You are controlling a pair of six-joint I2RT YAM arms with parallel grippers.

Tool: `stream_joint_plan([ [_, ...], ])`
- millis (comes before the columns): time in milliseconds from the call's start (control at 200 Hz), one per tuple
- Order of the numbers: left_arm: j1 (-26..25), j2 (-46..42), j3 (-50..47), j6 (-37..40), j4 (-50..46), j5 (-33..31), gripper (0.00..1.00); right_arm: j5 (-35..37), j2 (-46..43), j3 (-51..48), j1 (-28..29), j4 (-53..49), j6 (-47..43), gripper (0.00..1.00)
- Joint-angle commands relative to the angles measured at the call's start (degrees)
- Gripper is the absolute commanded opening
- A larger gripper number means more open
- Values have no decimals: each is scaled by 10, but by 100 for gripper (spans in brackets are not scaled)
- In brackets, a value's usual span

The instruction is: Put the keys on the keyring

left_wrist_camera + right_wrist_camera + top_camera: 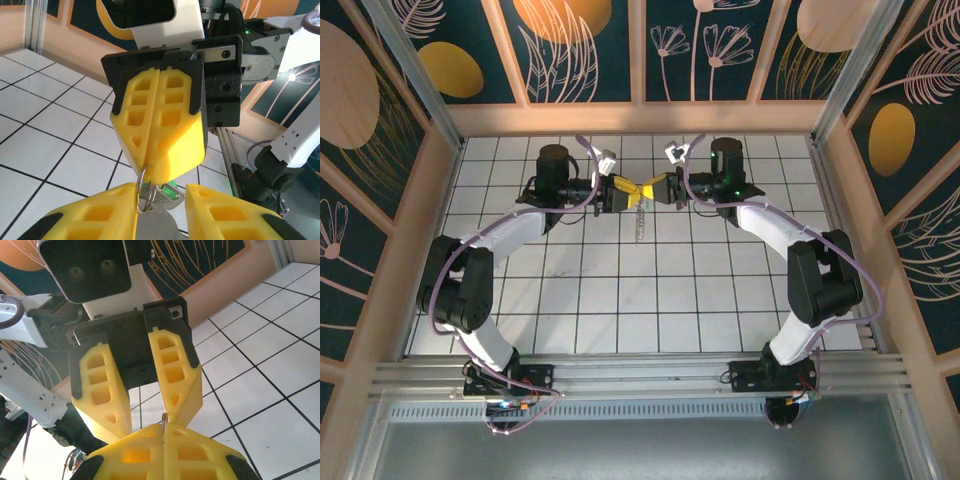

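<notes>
Key [162, 197], plain grey and round-headed, sits nearest in the left wrist view, between the two yellow fingers of the left gripper [161, 206]. Those jaws stand parted, with a sliver of gap on one side of the key, so I judge them released rather than clamped. Whether a pad brushes the key I cannot tell.

Just beyond, the keyring [138, 192], a thin silvery wire loop, overlaps the key's head. Whether the key is already partly threaded is hidden where the two cross.

The ring's upper part disappears into the tip of the right gripper [155, 175], whose jaws are clenched on it, face to face with the left gripper. The right wrist view shows the same wire edge-on in the seam of those shut fingers.

Farther off lies the white tiled table [40, 145], well below both grippers, so the whole affair is held in the air. From above, a thin dangling piece [640, 226] hangs under the meeting point; it is too small to identify.

The step in hand looks like threading. Next, the left jaws need a firm hold on the key. Then its hole must be worked along the wire while the right gripper holds the ring steady.
</notes>
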Motion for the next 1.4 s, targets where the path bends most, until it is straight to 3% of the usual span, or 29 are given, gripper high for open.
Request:
stream_joint_plan([
  [0,1,4,9,-14,34,17,30,-25,12,17,5,9,-14,0],
  [245,0,4,9,-20,40,21,20,-24,13,18,7,8,-15,0],
  [530,-5,21,7,-18,43,35,0,-20,14,17,8,12,-12,0],
  [766,-12,11,-6,-11,44,34,0,-9,16,17,6,27,5,0],
  [896,-13,-16,-35,-54,106,-14,0,1,-1,-2,-4,61,30,24],
  [976,-14,-27,-60,-92,168,-38,0,7,-22,-26,-15,88,47,34],
  [1391,-18,-56,-128,-184,305,-80,0,72,-104,-174,-24,212,108,46],
])
